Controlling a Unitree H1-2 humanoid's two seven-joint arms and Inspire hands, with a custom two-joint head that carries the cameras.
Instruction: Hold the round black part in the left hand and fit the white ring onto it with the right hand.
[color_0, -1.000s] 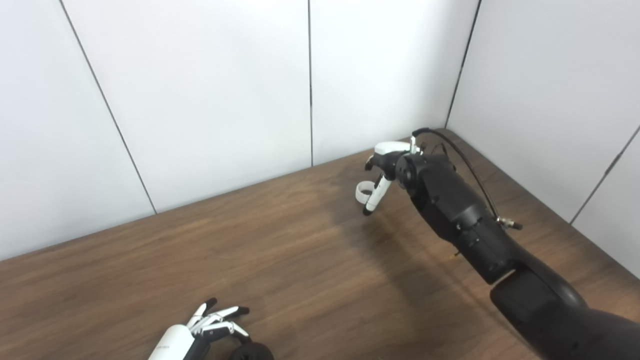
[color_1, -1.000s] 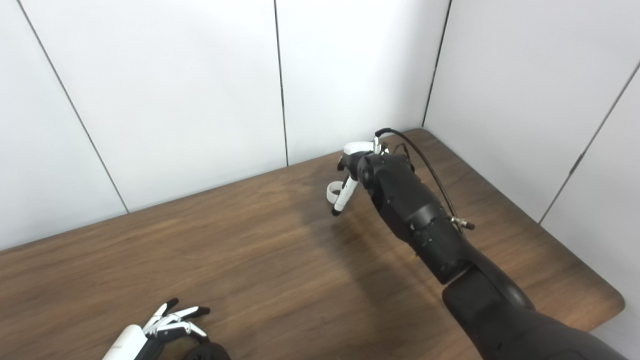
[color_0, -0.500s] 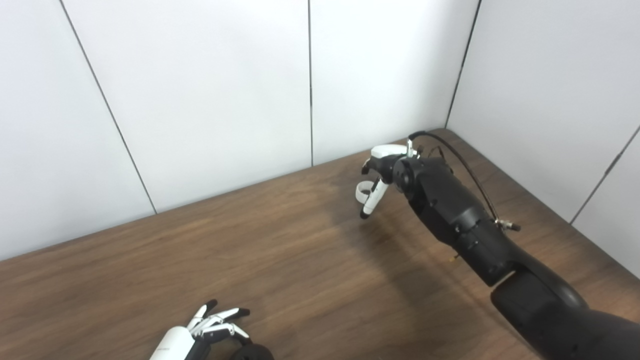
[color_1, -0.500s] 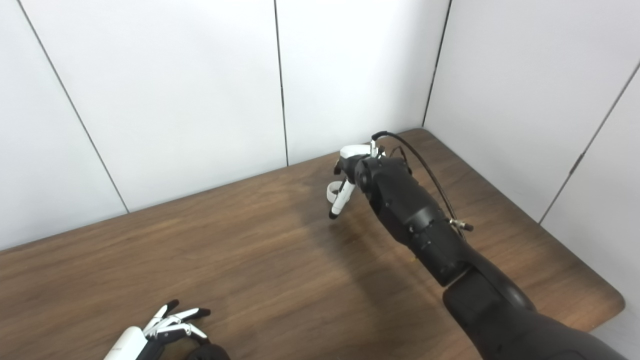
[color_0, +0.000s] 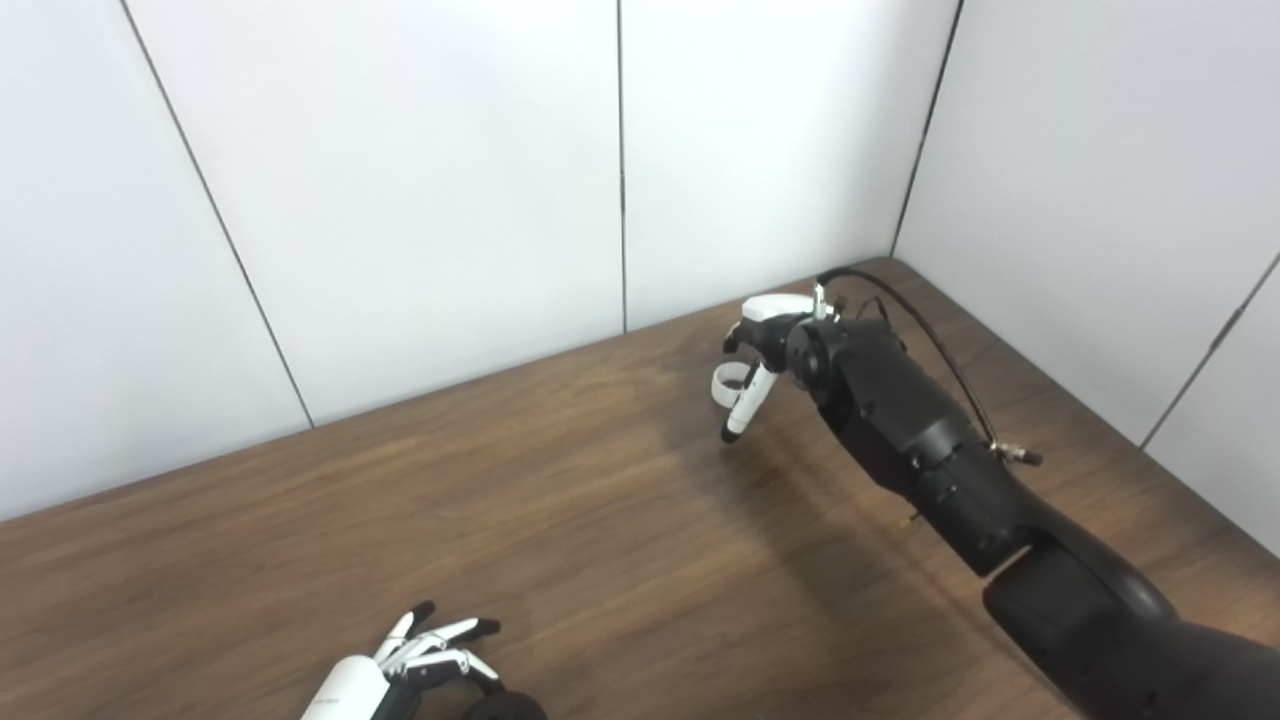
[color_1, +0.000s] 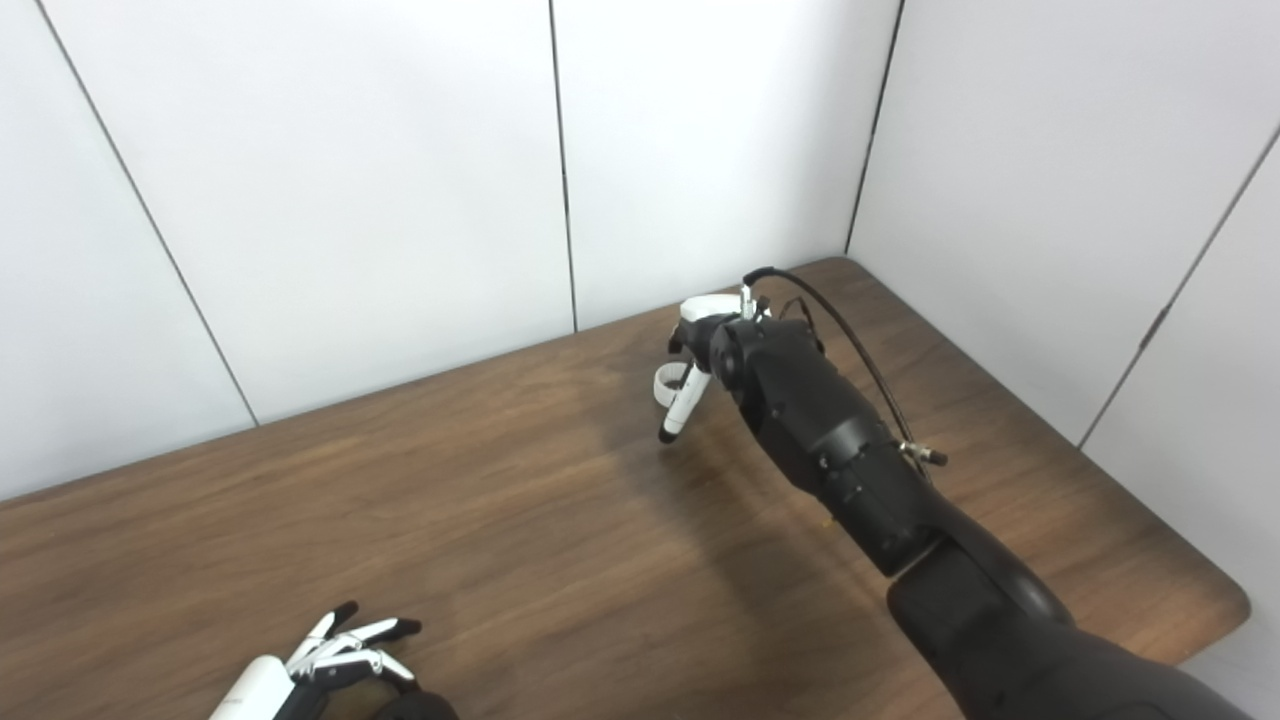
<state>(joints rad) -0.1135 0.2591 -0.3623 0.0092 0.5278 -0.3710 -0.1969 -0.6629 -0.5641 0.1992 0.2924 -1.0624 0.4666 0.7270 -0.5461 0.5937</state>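
Observation:
My right hand (color_0: 770, 335) reaches over the far right part of the wooden table (color_0: 600, 520). The white ring (color_0: 722, 385) stands tilted at its fingers, and one white finger (color_0: 742, 408) points down beside it. The rest of the grip is hidden behind the black wrist. My left hand (color_0: 420, 650) is at the bottom edge with its fingers spread and partly bent. The round black part (color_0: 505, 708) lies just right of it, mostly cut off by the picture's edge. I cannot tell whether the hand touches it.
White wall panels (color_0: 450, 200) close the table at the back and right, meeting in a corner behind my right hand. A black cable (color_0: 930, 340) loops over the right forearm. The table's right edge (color_1: 1225, 600) is rounded.
My right hand has shifted slightly left and down, with the ring staying at its fingers. My left hand and the black part have sunk a little toward the bottom edge.

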